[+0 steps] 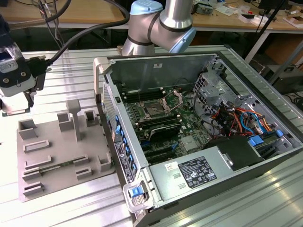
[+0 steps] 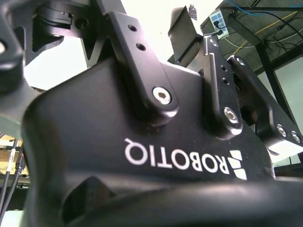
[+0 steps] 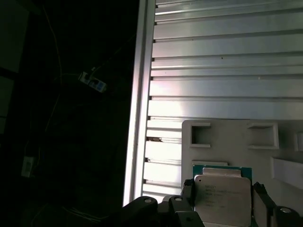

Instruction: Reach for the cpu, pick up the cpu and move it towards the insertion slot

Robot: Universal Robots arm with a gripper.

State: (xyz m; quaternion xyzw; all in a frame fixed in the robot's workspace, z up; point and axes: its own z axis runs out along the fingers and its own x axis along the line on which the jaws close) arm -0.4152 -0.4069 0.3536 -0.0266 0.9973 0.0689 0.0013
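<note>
- We see the cpu point(image 3: 221, 198): a thin square chip with a silvery top and green rim, held level.
- We find the insertion slot point(image 1: 154, 111), a dark square socket, toward eleven o'clock on the green board point(image 1: 189, 124).

The tray point(image 1: 59, 144) lies on the table point(image 1: 71, 208), at the exterior view's left of the case point(image 1: 161, 66), which holds the slot point(image 1: 154, 111). The gripper point(image 3: 223, 201) holds the cpu point(image 3: 221, 191) above the tray.

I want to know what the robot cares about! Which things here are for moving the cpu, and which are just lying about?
For the job:
the cpu
the end effector gripping it
the insertion slot

Just lying about:
the grey tray
the long black memory slots
the orange and blue cables
the labelled metal box
</note>
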